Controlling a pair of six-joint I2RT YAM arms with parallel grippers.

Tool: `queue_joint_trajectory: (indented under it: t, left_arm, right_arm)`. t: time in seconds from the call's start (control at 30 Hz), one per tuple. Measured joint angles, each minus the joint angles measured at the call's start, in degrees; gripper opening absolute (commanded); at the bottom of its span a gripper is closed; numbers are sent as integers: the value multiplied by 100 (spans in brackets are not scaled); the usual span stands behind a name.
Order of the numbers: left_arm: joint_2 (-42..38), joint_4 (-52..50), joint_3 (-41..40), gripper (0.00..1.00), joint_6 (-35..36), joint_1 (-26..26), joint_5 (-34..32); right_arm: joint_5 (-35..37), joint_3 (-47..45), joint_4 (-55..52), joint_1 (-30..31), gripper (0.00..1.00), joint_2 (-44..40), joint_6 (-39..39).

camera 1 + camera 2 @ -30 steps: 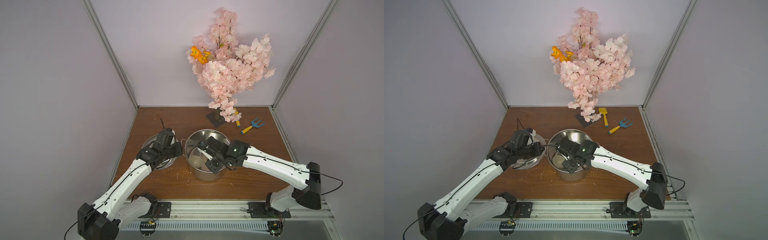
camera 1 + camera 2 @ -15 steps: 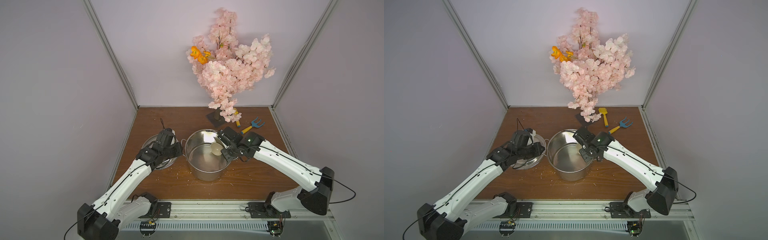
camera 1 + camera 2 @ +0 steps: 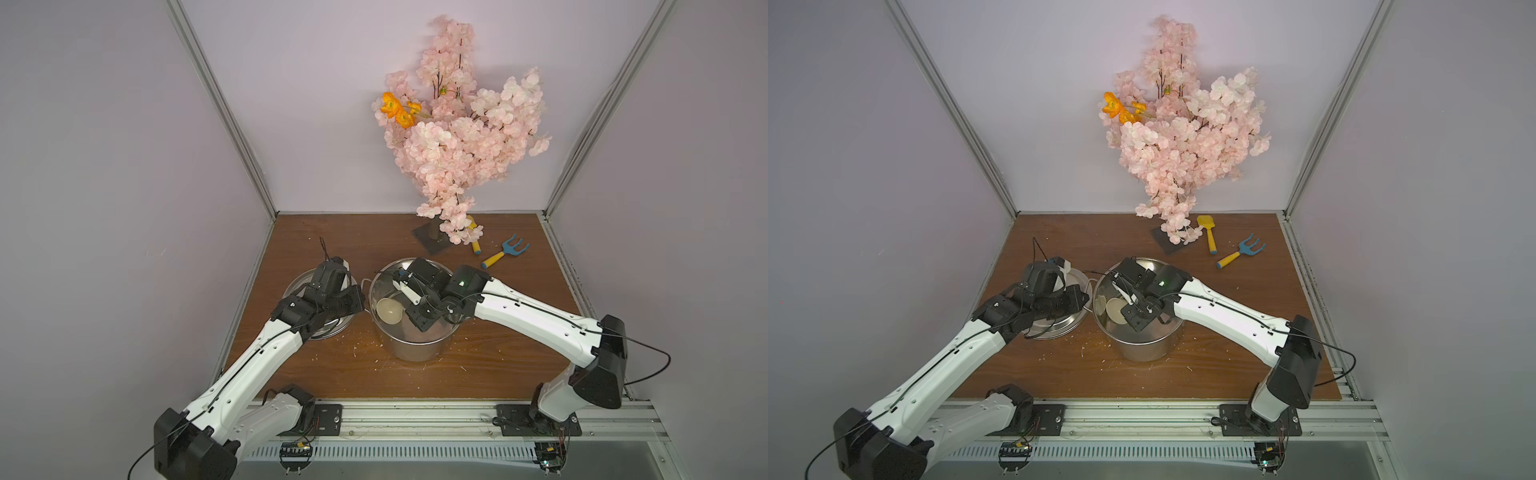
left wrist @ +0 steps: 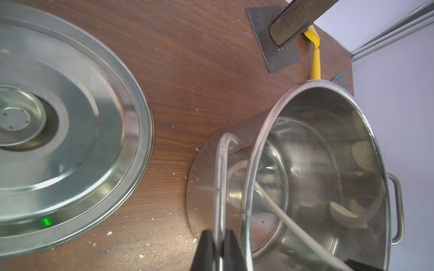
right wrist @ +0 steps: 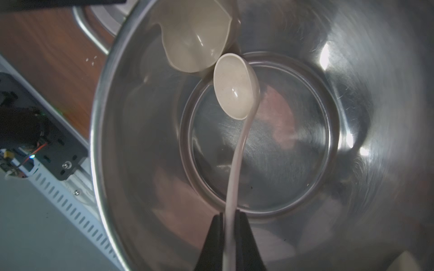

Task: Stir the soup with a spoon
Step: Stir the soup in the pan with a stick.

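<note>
1. Right gripper (image 5: 229, 214): jaws clamped on the slim handle of the spoon (image 5: 234, 86), gripped high on the handle, far from the bowl.
2. Spoon: cream-beige, round deep bowl down inside the stockpot (image 5: 352, 70), open side up. The bowl sits low by the wall on the left arm's side, and its reflection shows on the steel there. Can't tell if it touches the floor or wall.
3. Both top views show the same: spoon bowl (image 3: 389, 311) (image 3: 1115, 309) inside the pot, right wrist hanging over the rim.
4. Pot inside reads as bare shiny steel.
5. Left gripper (image 4: 219, 232): jaws pinched on the pot's near loop handle (image 4: 220, 176).
6. Stockpot (image 3: 415, 349) stands upright mid-tabletop.
7. Steel lid (image 4: 70, 117) lies flat just beside the pot, toward the tabletop's left edge, partly under the left arm.
8. Far side of the tabletop: blossom tree (image 3: 457, 137) on a dark base plate (image 3: 428, 241), right of centre. Yellow toy shovel (image 3: 1209, 237) and blue-pronged rake (image 3: 505, 254) lie beside it, well apart from the pot.
9. Pale crumbs are scattered on the wood around the pot.
</note>
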Motion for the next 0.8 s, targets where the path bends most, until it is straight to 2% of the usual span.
queue_joint_trajectory:
  t: [0.17,0.37,0.57,0.8]
  left_arm:
    - [-59,33,-46,0,0,0,0]
    - [-146,85,-138,0,-2,0,4]
    - [-208,127,-195,0,-11,0,17]
    - [-208,144,-203,0,-20,0,26]
  right_arm:
    - [42,-874,4,-50,0,-866,-2]
    - [562,-1209,-251,-798,0,-1338,2]
    - [859,-824,-293,-1099,0,-929,-24]
    - [442,-114,109,-885,0,-42,-107]
